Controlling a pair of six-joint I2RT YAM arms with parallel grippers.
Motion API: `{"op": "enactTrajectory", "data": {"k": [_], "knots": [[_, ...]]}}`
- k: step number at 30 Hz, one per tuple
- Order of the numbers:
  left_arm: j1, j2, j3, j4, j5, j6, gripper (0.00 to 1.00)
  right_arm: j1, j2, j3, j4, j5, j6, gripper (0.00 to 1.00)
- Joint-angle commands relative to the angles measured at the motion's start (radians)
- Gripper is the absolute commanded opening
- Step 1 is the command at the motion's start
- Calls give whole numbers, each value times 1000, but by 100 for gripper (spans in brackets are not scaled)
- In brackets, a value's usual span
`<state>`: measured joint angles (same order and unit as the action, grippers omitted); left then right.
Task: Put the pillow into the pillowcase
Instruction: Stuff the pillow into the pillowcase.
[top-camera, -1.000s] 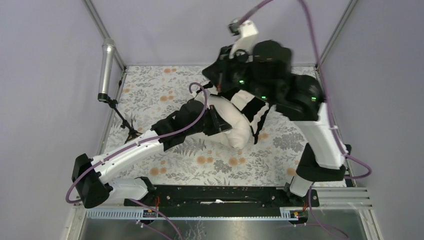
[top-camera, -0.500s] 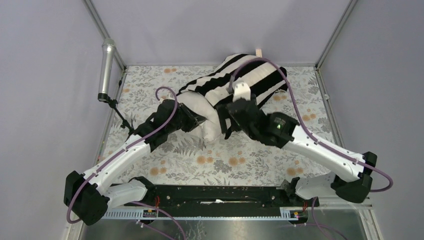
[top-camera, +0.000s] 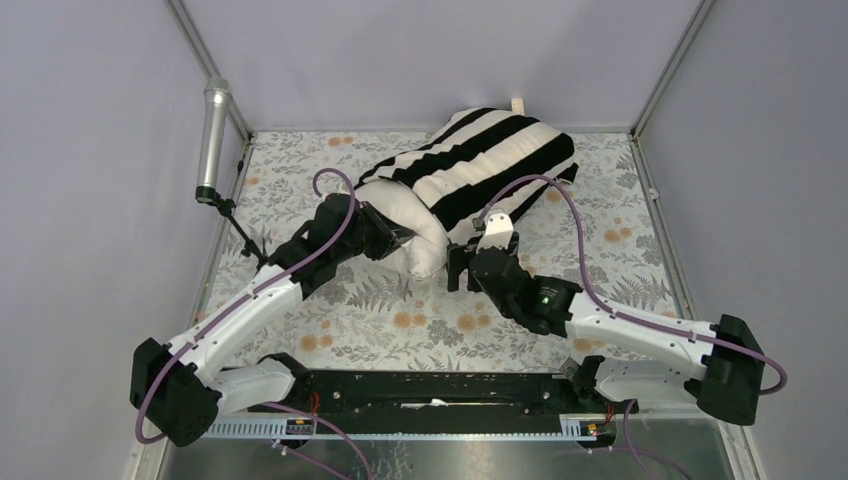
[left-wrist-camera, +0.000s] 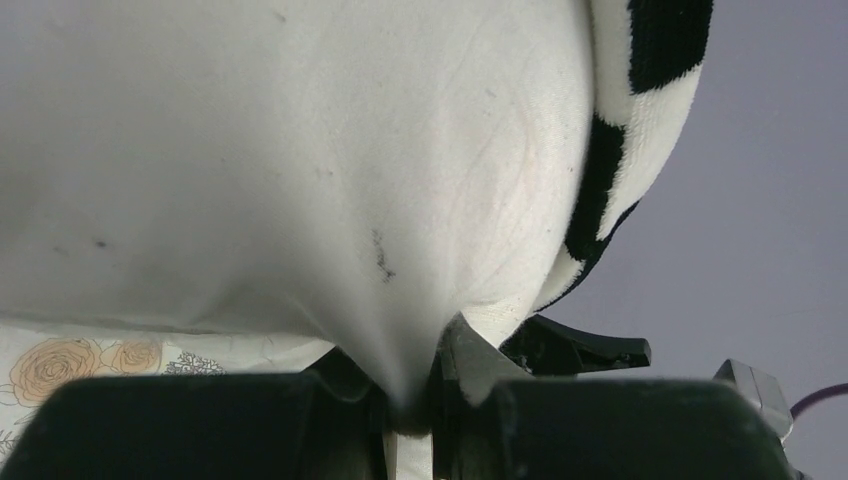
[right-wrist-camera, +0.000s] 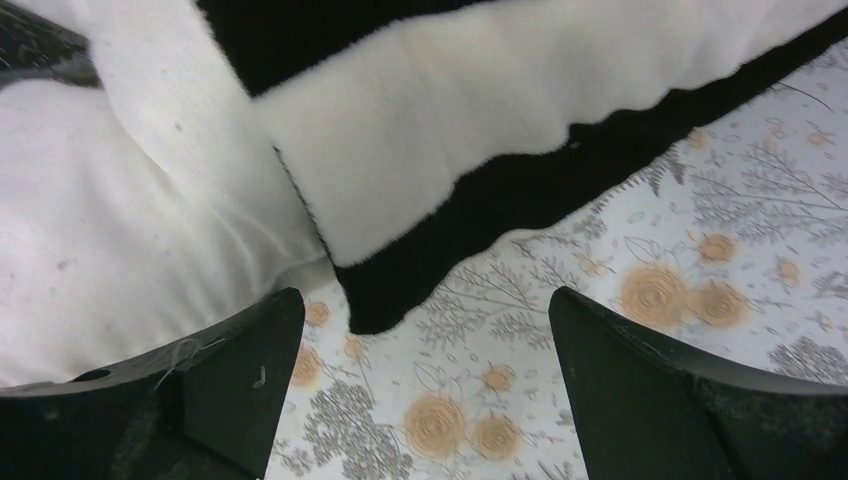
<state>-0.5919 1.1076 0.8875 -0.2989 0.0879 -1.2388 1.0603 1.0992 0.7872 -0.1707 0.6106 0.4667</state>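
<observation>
Cream pillow (top-camera: 412, 238) is lying half-sleeved in the striped pillowcase (top-camera: 495, 160), left gripper (left-wrist-camera: 410, 400) pinching its bare end, right gripper (right-wrist-camera: 425, 380) gaping empty, probably needing to grab that pillowcase next.

Left end effector (left-wrist-camera: 410, 400) clamped tight, right end effector (right-wrist-camera: 425, 305) spread wide

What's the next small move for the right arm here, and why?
Probably close the right tool on the pillowcase at its near corner, then tug it over the pillow. That tool is open and empty, with the striped corner lying just ahead of it. The pillow's near end is bare, and the left tool pinches that end.
</observation>
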Motion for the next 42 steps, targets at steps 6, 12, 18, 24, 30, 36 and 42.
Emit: {"op": "enactTrajectory", "data": {"k": [6, 12, 18, 24, 30, 36, 42], "knots": [[12, 5, 101, 85, -17, 9, 0, -112, 108, 8, 228, -22, 50, 83], [12, 39, 152, 42, 1, 76, 0, -155, 145, 57, 199, -4, 49, 33], [6, 96, 234, -28, -11, 264, 0, -155, 36, 209, -12, 47, 20, 0], [-137, 230, 433, -185, -45, 515, 0, -155, -128, 359, -108, 29, -72, 0], [-291, 246, 500, -147, 48, 527, 0, -155, -195, 523, -173, -7, -154, 0], [-321, 154, 378, 114, 277, 318, 0, -148, -4, 799, -239, -138, -205, 0], [-198, 28, -54, 691, 399, -269, 2, -149, 335, 1010, -246, -184, -239, 0]]}}
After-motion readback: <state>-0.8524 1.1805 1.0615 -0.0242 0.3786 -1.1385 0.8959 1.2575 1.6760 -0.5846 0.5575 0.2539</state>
